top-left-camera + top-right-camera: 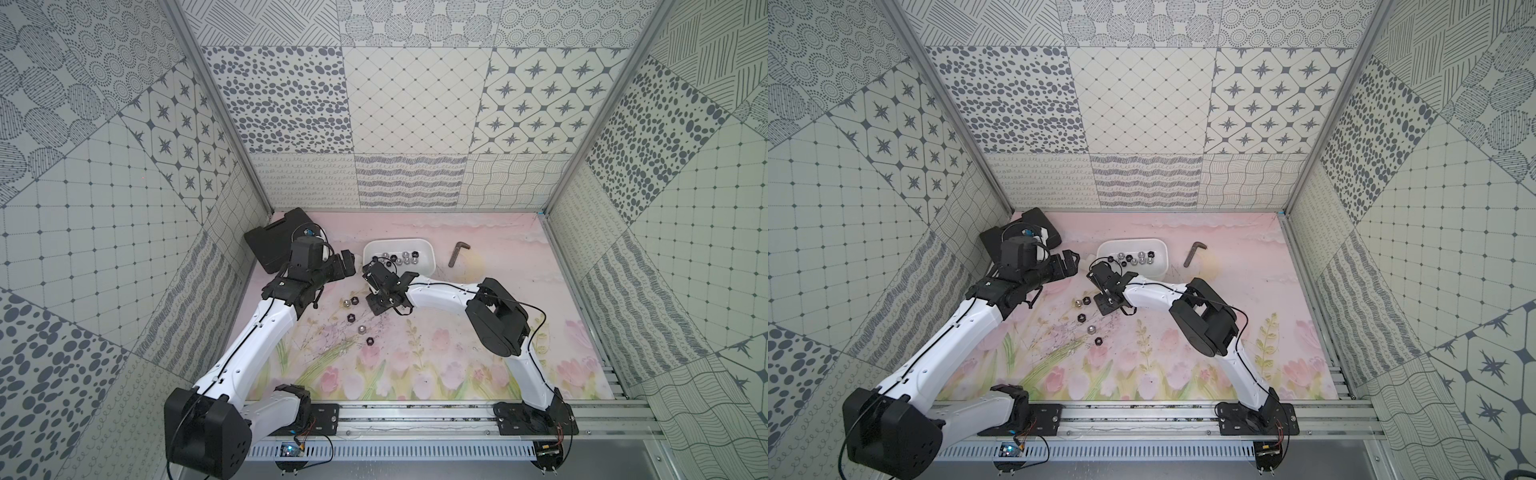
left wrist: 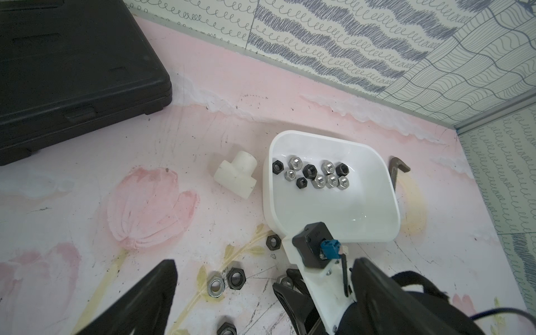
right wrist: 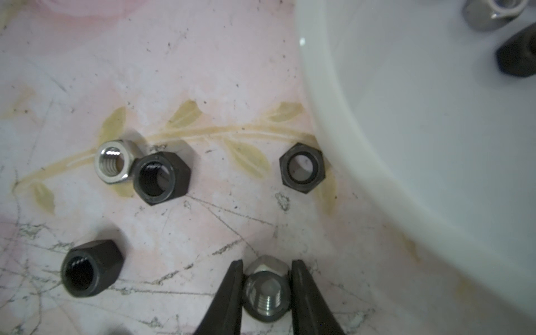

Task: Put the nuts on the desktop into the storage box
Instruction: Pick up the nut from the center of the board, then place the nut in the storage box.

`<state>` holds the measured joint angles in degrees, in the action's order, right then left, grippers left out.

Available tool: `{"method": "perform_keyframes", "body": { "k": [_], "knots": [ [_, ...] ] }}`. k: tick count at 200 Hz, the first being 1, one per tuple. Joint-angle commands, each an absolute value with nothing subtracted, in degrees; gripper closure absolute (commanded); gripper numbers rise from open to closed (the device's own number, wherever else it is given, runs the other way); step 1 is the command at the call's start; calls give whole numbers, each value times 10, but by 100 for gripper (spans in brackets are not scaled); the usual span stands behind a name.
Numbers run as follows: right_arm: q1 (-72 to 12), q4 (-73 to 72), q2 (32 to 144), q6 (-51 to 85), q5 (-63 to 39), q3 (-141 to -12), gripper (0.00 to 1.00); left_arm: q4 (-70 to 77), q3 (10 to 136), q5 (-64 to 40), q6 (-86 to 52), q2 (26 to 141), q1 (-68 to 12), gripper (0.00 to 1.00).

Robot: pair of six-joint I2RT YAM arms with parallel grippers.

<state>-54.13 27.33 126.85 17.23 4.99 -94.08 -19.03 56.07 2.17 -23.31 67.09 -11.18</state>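
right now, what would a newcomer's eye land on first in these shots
First, the right gripper pinching a silver nut down at the tulip-print desktop, close beside the white storage box. Next, the cluster of black and silver nuts already lying in that box. A few loose nuts lie scattered on the desktop near the gripper.

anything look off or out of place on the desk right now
Nothing spilled or broken. Two strays sit by the storage box: a white pipe fitting and a dark hex key. The desktop is scuffed with dark scratches around the loose nuts.
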Motion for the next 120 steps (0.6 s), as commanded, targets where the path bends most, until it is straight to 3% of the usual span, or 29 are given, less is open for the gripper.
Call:
{"method": "perform_keyframes", "body": {
  "k": [1,77,120],
  "knots": [
    [-540,276,1270,171,53,-933,78,-190,557,31,-221,669,-113,1],
    [-536,268,1178,150,32,-948,83,-193,557,32,-221,665,-112,1],
    [-475,263,1148,135,-9,-984,82,-195,560,32,-221,665,-113,1]
  ]
}}
